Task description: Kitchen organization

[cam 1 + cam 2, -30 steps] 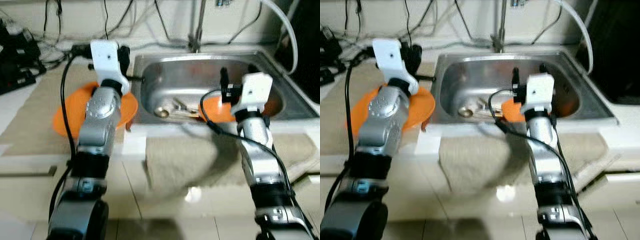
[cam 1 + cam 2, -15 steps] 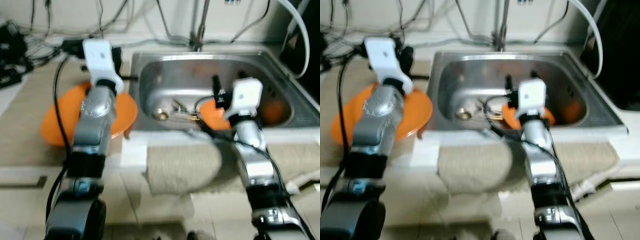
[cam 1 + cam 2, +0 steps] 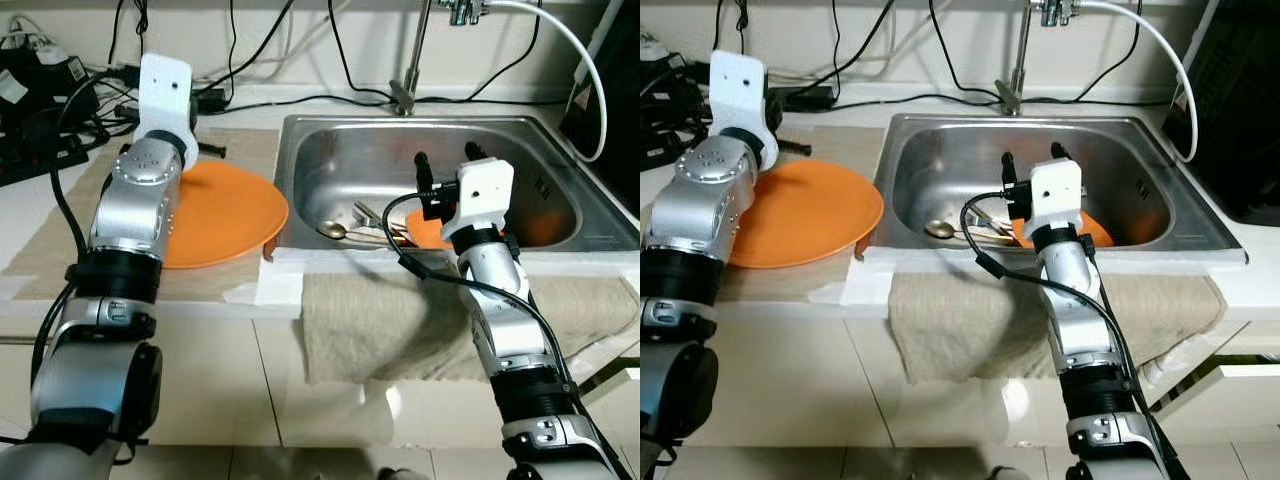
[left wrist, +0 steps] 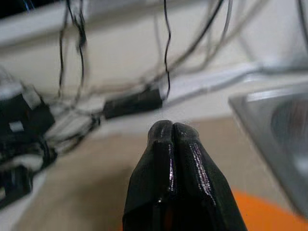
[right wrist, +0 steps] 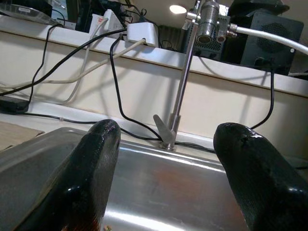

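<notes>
An orange plate (image 3: pixel 215 215) is lying on the cloth-covered bench (image 3: pixel 60 250) just beside the steel sink (image 3: pixel 340 150), its edge reaching the sink's rim. We are holding our left gripper (image 4: pixel 172 132) above the plate's far side, fingers pressed together on nothing. In the basin, a spoon (image 3: pixel 333 230) and other cutlery (image 3: pixel 372 217) are resting beside a second orange dish (image 3: pixel 1095 228). We are poising our right gripper (image 3: pixel 443 165) over that dish, fingers (image 5: pixel 96 163) spread wide and empty, aimed toward the faucet (image 5: pixel 180 91). By our reading, we are clearing the sink; the next move is calling for lowering the left gripper beside the plate on the bench. A towel (image 3: pixel 400 320) is draping over the bench front.
</notes>
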Motion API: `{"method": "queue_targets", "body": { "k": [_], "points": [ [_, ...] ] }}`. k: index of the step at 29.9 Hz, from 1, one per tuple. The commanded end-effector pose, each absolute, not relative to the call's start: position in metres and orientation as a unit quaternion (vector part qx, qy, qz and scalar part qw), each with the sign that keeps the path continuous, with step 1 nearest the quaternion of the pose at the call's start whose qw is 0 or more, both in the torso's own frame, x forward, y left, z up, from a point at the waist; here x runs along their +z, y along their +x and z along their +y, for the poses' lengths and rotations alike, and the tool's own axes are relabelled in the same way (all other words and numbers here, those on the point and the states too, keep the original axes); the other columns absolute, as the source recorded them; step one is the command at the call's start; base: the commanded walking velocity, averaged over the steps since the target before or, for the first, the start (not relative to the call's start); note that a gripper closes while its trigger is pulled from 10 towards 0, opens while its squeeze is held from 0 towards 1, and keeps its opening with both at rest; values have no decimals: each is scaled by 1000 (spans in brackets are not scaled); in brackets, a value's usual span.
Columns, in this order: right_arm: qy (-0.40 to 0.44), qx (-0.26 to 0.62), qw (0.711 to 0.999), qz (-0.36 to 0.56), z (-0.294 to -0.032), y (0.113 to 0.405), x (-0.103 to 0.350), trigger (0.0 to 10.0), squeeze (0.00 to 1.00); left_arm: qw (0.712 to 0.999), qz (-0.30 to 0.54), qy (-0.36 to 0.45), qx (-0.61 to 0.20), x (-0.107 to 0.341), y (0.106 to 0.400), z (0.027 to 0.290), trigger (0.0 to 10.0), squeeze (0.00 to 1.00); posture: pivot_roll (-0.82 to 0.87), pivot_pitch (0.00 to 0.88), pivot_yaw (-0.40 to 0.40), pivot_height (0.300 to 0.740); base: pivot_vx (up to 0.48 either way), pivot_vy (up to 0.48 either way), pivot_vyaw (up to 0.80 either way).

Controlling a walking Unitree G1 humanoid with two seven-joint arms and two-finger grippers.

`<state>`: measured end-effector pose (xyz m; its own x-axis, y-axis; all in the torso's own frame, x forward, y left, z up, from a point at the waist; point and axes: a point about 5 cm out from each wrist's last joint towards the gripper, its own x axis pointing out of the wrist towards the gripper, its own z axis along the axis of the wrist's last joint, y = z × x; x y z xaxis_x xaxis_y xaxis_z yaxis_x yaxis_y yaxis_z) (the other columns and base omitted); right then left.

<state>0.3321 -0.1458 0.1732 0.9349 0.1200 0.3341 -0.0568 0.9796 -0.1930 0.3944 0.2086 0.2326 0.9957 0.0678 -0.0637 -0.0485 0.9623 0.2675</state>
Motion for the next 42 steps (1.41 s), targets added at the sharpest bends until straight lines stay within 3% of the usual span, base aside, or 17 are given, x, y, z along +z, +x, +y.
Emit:
{"method": "queue_targets", "body": {
  "k": [1, 7, 13, 24, 42],
  "points": [
    [-85, 47, 980, -175, -145, 335, 177, 10000, 0, 987, 58, 148, 36, 234, 396, 217, 10000, 0, 10, 0, 39, 740, 0, 0, 0],
    [-82, 52, 981, -168, -144, 335, 175, 10000, 0, 972, 110, 197, 70, 222, 400, 246, 10000, 0, 10, 0, 38, 740, 0, 0, 0],
    [-71, 57, 983, -160, -145, 335, 174, 10000, 0, 966, 124, 212, 85, 222, 399, 259, 10000, 0, 6, 0, 38, 740, 0, 0, 0],
    [-23, 62, 988, -138, -151, 339, 176, 10000, 0, 966, 143, 205, 61, 211, 396, 261, 10000, 0, 12, 0, 32, 740, 0, 0, 0],
    [-26, 80, 989, -125, -151, 341, 176, 10000, 0, 966, 172, 191, 28, 192, 382, 260, 10000, 0, 23, 0, 22, 740, 0, 0, 0]
  ]
}}
